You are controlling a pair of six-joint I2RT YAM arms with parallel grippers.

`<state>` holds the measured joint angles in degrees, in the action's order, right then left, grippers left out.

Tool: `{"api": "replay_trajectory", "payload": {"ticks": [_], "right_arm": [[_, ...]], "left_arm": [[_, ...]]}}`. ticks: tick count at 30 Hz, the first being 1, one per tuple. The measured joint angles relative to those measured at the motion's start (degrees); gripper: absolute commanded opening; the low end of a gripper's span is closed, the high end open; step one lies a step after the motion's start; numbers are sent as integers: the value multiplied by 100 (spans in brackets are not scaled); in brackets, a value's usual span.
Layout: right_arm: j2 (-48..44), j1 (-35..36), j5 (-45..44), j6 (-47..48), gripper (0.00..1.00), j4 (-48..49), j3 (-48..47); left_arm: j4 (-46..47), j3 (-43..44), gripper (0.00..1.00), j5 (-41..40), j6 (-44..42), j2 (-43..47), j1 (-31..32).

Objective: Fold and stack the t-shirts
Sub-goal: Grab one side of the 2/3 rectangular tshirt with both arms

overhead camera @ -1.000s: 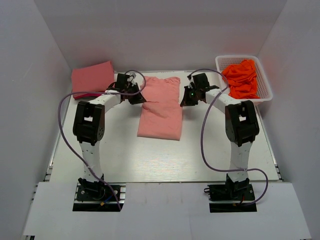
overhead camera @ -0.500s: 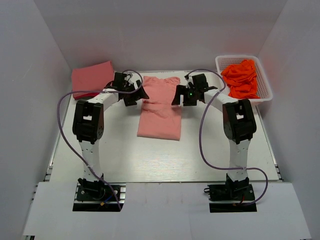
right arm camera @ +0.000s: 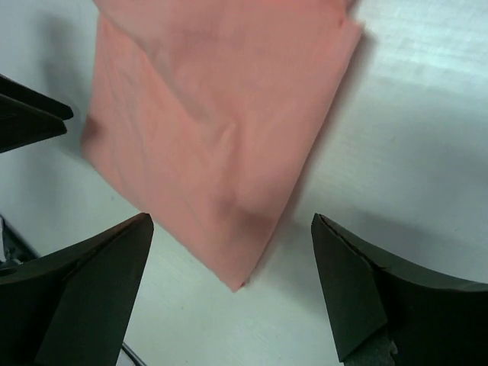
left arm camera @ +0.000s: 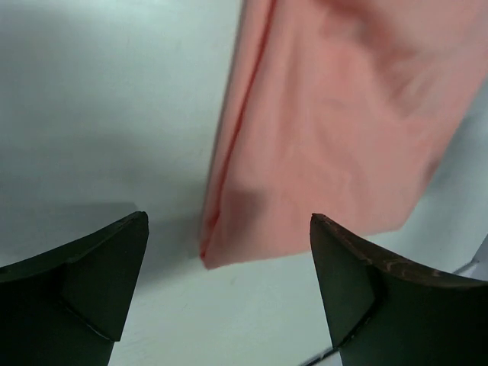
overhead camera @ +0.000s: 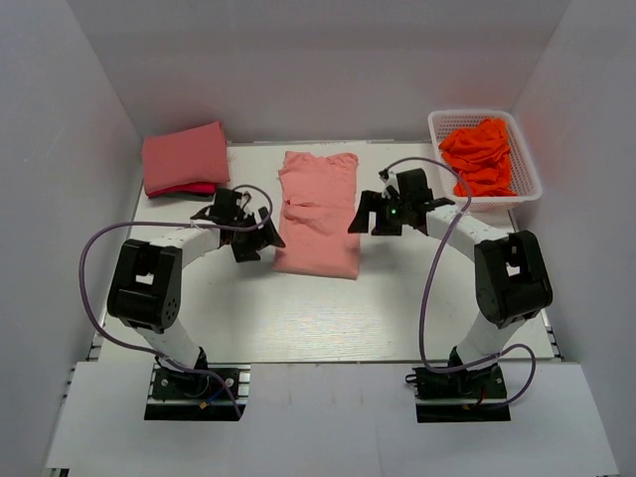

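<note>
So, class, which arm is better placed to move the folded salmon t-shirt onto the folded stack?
Probably left. The left gripper, open, sits at the salmon t-shirt's left edge, on the same side as the folded stack. The right gripper, also open, is across the shirt, farther off.

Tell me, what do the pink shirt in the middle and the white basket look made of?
The pink shirt looks like soft matte cloth, perhaps cotton: it creases and lies limp. The white basket looks like stiff plastic, with moulded lattice walls.
</note>
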<state>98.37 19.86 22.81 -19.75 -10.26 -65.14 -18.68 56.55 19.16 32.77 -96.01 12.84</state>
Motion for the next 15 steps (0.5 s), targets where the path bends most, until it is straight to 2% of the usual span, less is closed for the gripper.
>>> {"api": "replay_trajectory", "payload": {"ticks": [4,6,9,10,12,13,15], "right_arm": [[-131,208,111,-219,82,-9,859],[-146,326,173,-330,82,-31,1244],[-225,457,367,-538,78,87,1471],[-232,490,415,-608,72,168,1526],[-227,520,485,-728,68,286,1604],[-219,544,514,-809,57,332,1637],[-212,581,527,-940,48,483,1733]], "left_arm": [[181,-560,79,278,116,94,61],[352,-721,73,391,129,136,96],[507,-833,61,474,175,138,203],[542,-857,56,490,197,129,245],[605,-896,45,505,208,76,323],[629,-894,42,527,208,35,354],[695,-896,33,538,221,-35,420]]}}
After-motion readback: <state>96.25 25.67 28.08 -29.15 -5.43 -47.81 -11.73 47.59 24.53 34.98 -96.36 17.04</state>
